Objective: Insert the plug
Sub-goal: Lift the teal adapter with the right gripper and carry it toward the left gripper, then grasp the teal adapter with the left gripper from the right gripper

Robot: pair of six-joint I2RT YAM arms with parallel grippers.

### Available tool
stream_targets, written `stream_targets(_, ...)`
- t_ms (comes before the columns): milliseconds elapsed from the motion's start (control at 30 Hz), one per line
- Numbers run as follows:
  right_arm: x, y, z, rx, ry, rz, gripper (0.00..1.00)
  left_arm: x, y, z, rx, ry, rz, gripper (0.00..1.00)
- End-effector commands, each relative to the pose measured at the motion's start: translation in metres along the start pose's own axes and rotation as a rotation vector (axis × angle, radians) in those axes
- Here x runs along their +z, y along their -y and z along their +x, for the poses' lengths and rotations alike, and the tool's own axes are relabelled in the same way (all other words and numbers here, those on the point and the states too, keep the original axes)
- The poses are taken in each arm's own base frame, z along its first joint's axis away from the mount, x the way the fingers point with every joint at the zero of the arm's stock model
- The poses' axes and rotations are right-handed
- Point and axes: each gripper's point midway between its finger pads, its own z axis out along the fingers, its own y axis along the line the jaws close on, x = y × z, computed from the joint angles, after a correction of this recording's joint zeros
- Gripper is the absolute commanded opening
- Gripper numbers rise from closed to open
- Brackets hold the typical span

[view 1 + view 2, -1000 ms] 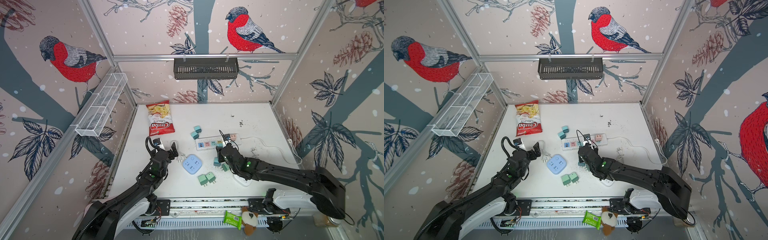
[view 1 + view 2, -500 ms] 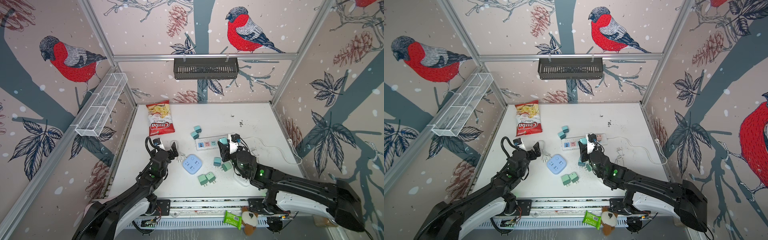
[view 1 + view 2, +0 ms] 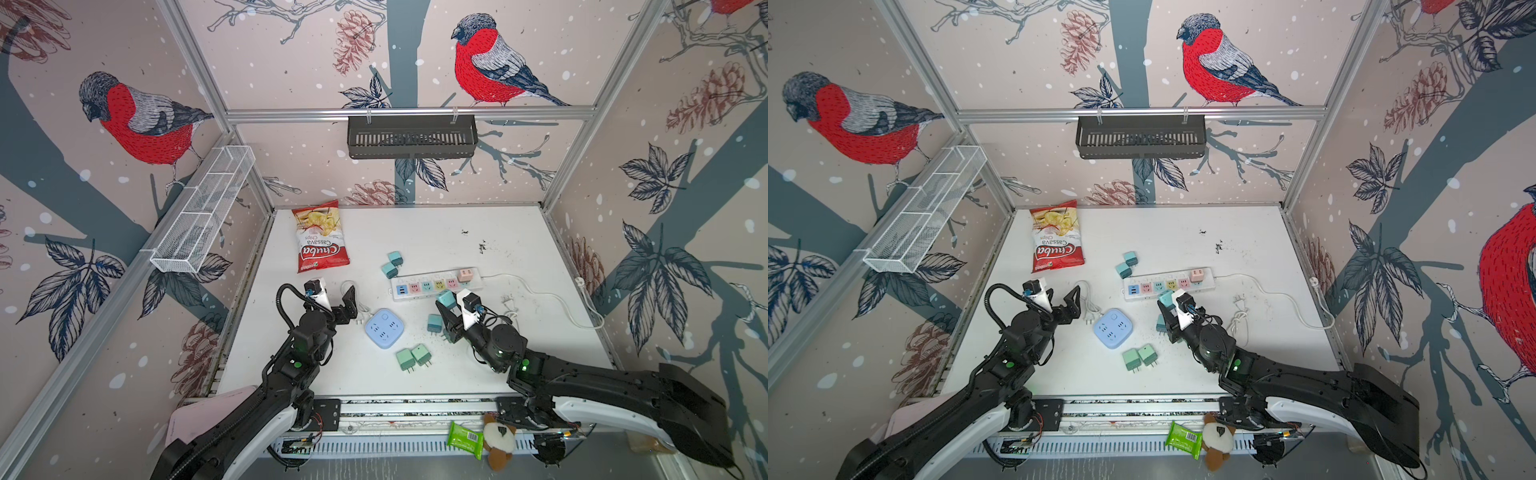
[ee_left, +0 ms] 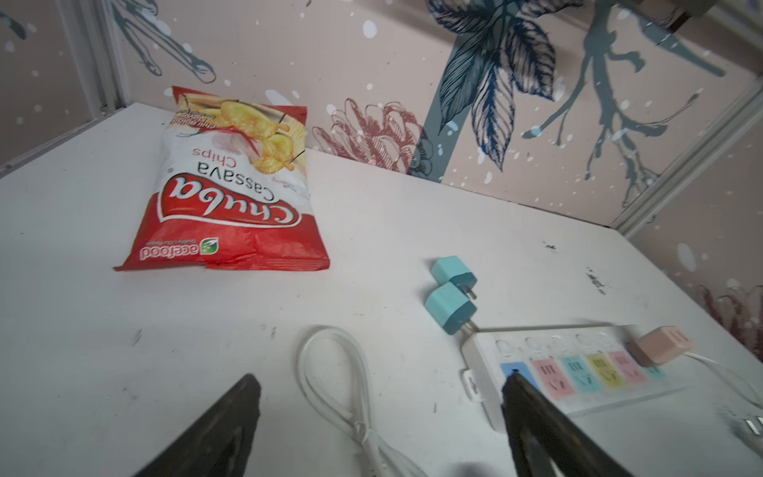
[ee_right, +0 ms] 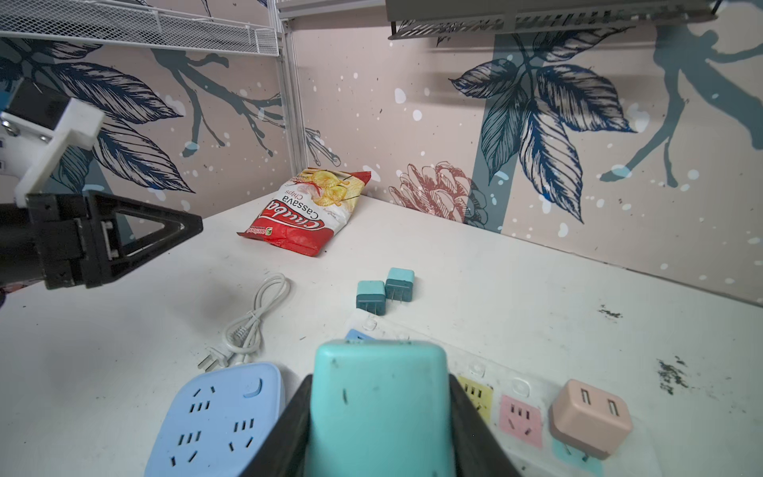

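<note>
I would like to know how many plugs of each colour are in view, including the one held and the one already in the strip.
Teal plugs: 4
Green plugs: 3
Pink plug: 1
Total: 8 in view

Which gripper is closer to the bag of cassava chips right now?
Left. The left gripper, open, hovers on the robot's side of the chips bag; the right gripper, shut on a teal plug, is farther away beside the power strip.
</note>
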Motion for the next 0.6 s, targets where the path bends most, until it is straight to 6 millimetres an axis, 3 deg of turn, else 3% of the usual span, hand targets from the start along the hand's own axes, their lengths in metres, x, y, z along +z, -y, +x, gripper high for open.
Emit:
stream_targets(0,-0.006,-0.003,-0.018,-0.007,0.091,-0.026,0.05,-0.012,0.044,-0.008,-0.006,-0.048,0.231,0.90)
stream_targets(233,-0.008,-0.014,-0.022,0.005,0.103,-0.085,0.04,-0.050,0.106,-0.032,-0.013,-0.040,0.589,0.84)
stream_targets(567,-0.010,-0.049,-0.026,-0.026,0.110,-0.163,0.04,-0.086,0.169,-0.030,-0.022,-0.120,0.868,0.81)
